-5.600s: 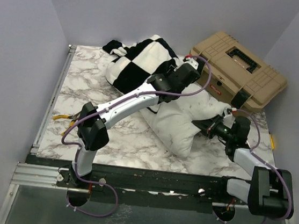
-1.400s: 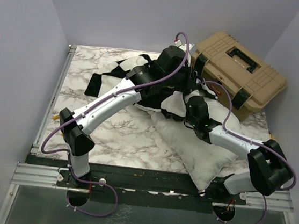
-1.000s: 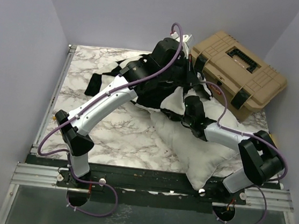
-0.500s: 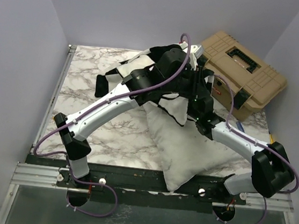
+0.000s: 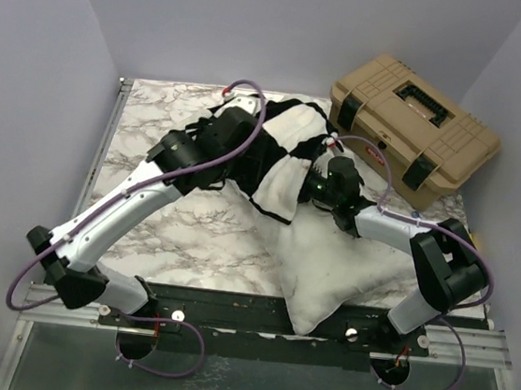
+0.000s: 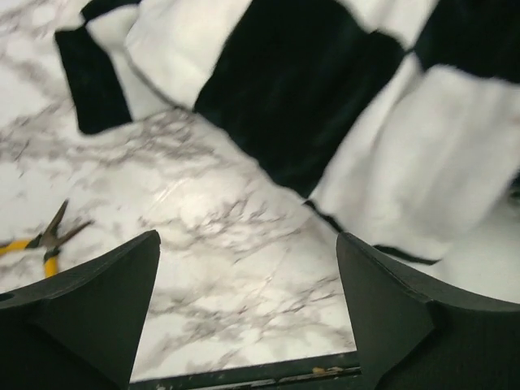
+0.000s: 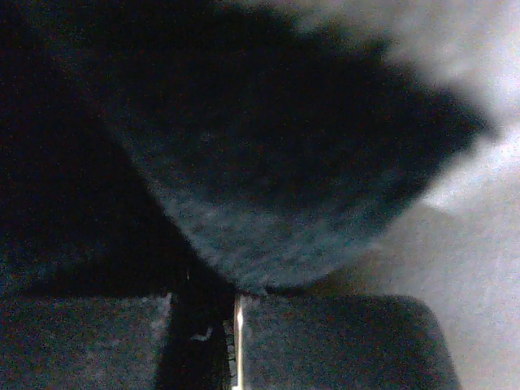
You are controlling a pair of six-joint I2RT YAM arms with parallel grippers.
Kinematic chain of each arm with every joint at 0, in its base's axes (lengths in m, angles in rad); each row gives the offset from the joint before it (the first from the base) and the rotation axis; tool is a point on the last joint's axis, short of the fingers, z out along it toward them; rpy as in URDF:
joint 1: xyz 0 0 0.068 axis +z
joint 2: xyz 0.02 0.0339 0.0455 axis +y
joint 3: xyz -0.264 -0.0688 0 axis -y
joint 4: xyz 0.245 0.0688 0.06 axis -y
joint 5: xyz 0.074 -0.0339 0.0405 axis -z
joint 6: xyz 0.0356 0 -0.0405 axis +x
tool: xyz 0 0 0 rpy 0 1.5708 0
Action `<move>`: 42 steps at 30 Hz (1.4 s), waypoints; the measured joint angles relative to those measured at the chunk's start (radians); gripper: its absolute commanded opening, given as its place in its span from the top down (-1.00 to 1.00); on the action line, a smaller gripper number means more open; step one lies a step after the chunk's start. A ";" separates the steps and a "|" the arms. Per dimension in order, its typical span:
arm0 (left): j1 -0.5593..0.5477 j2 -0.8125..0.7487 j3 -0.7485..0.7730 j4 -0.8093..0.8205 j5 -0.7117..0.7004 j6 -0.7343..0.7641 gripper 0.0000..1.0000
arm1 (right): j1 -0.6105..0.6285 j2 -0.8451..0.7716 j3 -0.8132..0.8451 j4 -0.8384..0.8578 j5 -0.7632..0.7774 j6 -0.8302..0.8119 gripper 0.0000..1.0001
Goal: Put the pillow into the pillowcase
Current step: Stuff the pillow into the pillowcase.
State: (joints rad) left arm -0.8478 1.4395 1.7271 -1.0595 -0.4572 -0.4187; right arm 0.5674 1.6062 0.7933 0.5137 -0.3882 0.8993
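Marble-patterned tabletop (image 5: 147, 116): carrying everything.
Large puffy white pillow (image 5: 328, 259): lying near right, far end seemingly going inside.
Left gripper (image 6: 248, 240): hovering, jaws wide apart, gripping nothing.
Right gripper (image 7: 234, 302): pinching shut on dark hem, probably holding the mouth.
Limp black-and-white checked pillowcase (image 5: 289, 151): draping the pillow's far end.

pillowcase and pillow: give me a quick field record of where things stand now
pillowcase: checked, covers the pillow's far end
pillow: near end bare, reaching the near edge of the table
left gripper: open, holding nothing, above the table
right gripper: shut, at the pillowcase's edge
also there: tan toolbox far right, yellow pliers left
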 measured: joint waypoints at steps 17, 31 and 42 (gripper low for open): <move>0.251 -0.143 -0.885 0.639 0.257 -0.074 -0.60 | -0.071 0.041 0.054 0.014 -0.141 0.137 1.00; 0.269 0.222 -0.797 1.067 0.166 0.011 0.90 | -0.092 0.041 0.076 -0.014 -0.157 0.147 1.00; 0.284 0.063 -0.775 1.039 0.084 0.091 1.00 | -0.101 0.037 0.099 -0.048 -0.162 0.143 1.00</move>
State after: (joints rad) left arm -0.5640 1.5028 0.9520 -0.0204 -0.3737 -0.3279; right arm 0.4667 1.6436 0.8921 0.4656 -0.5503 1.0420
